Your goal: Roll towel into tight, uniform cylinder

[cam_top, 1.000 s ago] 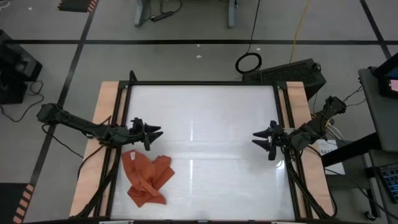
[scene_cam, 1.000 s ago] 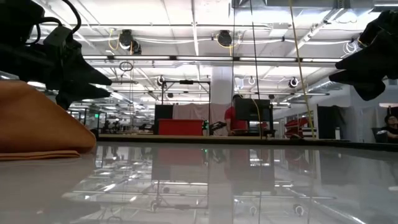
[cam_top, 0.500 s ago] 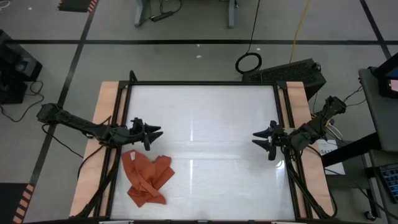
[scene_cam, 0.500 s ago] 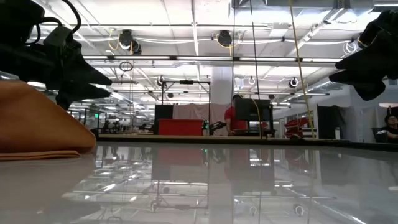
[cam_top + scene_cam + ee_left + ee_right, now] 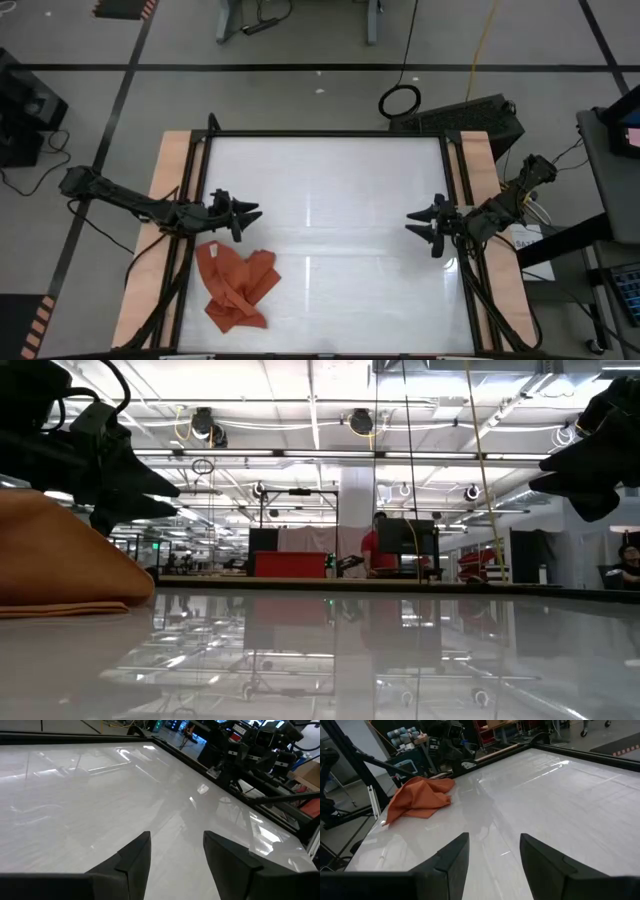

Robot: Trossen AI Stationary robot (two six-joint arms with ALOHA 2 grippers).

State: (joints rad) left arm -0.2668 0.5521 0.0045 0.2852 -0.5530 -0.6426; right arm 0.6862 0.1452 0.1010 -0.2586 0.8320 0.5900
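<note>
Two grippers hang apart-fingered and empty over the table [image 5: 320, 160]: your left gripper [image 5: 250, 213] just beside the towel [image 5: 235, 288], your right gripper [image 5: 413, 224] well apart at the opposite side. The towel lies crumpled in a heap near the table's front-left corner; nothing is rolled yet. Expect thin, limp, light cloth that slides on the glossy top; take an outer corner or edge, spread it flat first.

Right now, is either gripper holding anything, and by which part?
Nothing is held. The left gripper and right gripper are both open above the white table; the crumpled rust-orange cloth towel lies untouched.
</note>
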